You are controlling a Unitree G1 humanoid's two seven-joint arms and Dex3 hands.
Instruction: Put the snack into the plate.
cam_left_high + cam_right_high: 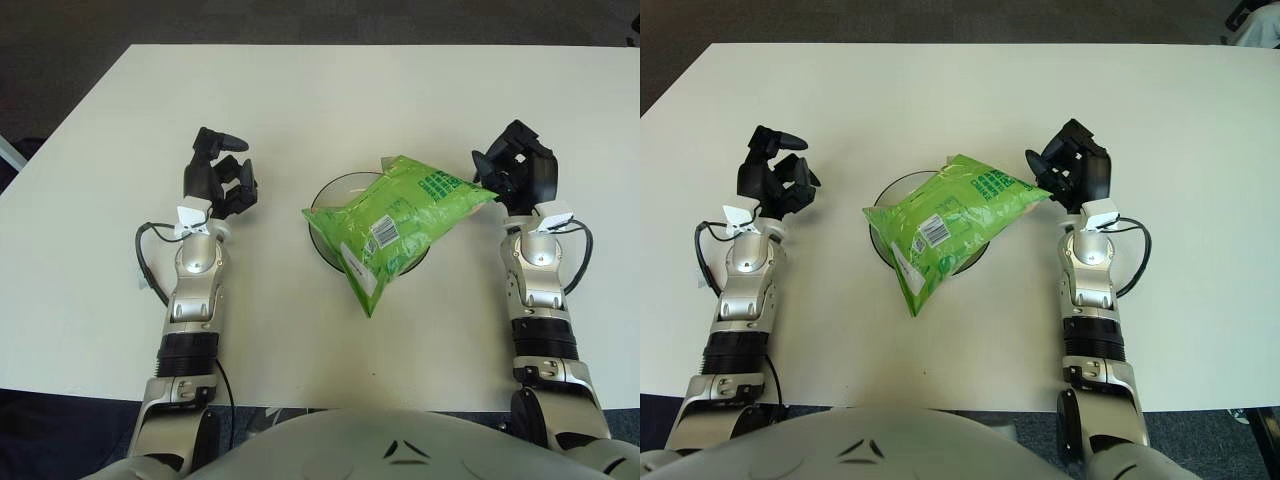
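Lying across the plate – the snack bag, green and puffed, covering most of the dish and leaving only the left rim and a sliver of the near edge showing

Overhanging toward the robot at the lower left corner, tilting slightly, the far right corner pointing at the right hand; judging from this lie, being supported by the rim rather than sitting flat inside, so the placement is looking nearly done but not settled

Hovering at the right corner of the bag, the right hand appearing to meet that corner – likely positioned there for guiding or letting go of the bag over the dish; not being possible to tell whether clamping on the corner or already free of it

Showing well left of the plate, the left hand, fingers relaxed and partly bent, gripping nothing, apparently keeping clear of the work

Being hidden: the inside and right side of the plate under the bag, and the contact point between bag corner and right hand, masked by the dark palm; being cut off at the bottom edge, both upper arms

Remaining unreadable: the print on the bag beyond a barcode label
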